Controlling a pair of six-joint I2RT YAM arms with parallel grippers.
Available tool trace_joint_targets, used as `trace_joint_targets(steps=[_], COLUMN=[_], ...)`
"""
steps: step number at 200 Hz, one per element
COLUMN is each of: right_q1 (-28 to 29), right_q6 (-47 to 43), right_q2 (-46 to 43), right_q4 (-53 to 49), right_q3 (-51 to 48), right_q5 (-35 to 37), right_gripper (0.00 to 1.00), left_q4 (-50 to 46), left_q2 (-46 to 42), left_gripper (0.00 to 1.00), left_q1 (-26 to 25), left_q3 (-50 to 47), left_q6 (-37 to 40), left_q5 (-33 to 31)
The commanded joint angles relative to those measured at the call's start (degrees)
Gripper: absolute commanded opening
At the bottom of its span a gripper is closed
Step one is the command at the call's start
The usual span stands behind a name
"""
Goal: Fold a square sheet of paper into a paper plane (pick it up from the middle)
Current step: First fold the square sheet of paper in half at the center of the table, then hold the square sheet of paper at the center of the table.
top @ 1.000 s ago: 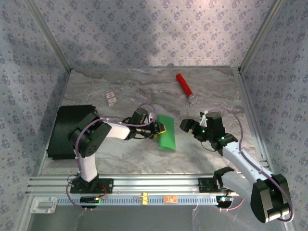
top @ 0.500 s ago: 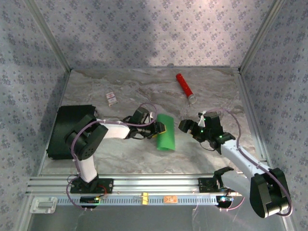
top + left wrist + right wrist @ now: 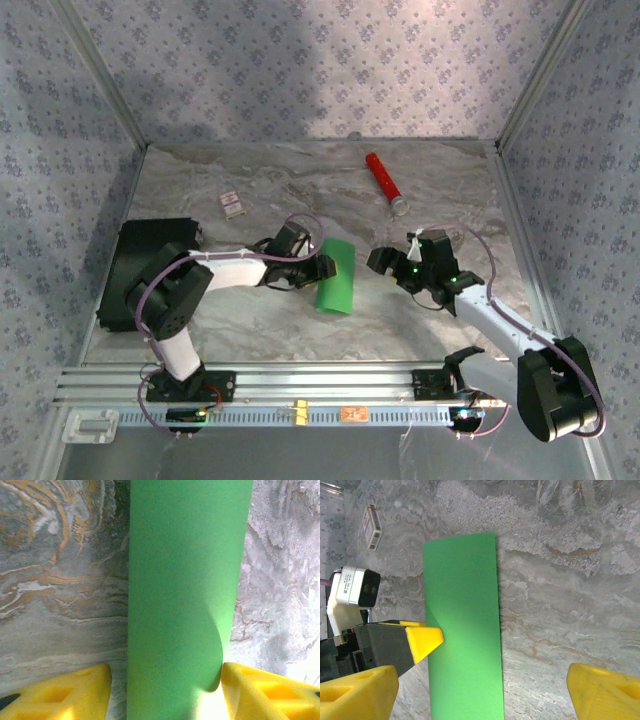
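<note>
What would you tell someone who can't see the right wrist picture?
A strip of green paper lies on a marble table. The left end effector reaches one long edge of it, and the right end effector hangs open above.

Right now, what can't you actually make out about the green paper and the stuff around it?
- Left wrist view: both ends of the green paper run past the frame edges.
- Right wrist view: one end runs off the bottom edge.
- Top view: the print on the small card is too small to read, and the paper's layers are too small to count.
</note>
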Motion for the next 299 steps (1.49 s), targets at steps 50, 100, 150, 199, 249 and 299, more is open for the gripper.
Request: trace_joint_targets(steps=[50, 100, 150, 199, 249, 299], right_q1=[1.35, 2.76, 5.03, 6.86, 8.16, 9.74], right_q6=[-0.31, 0.42, 0.64, 1.08, 1.57, 2.64], right_q2=[1.63, 4.68, 8.74, 12.22, 17.18, 21.38], right_q4=[1.57, 3.91, 5.17, 6.75, 6.65, 8.39], right_q3=[1.61, 2.18, 3.98, 5.10, 7.55, 9.06], right_q5=[-0.54, -2.01, -1.96, -2.04, -2.43, -2.40], right_gripper=[0.86, 0.75, 0.67, 0.59, 0.42, 0.32], left_q4=[-5.64, -8.43, -8.76, -9.42, -13.23, -14.73], left_q2=[-2.98, -2.71, -2.94, -1.64, 0.69, 2.23], left_gripper=[0.53, 0.48, 0.46, 0.47, 0.49, 0.49], left_q1=[0.41, 1.40, 2.20, 2.20, 2.19, 2.09], left_q3=[1.81, 1.77, 1.12, 2.01, 5.07, 5.86], left_q6=[3.29, 5.20, 5.15, 7.43, 9.88, 9.70], left_q5=[-4.26, -4.13, -4.37, -2.42, -2.08, -3.14])
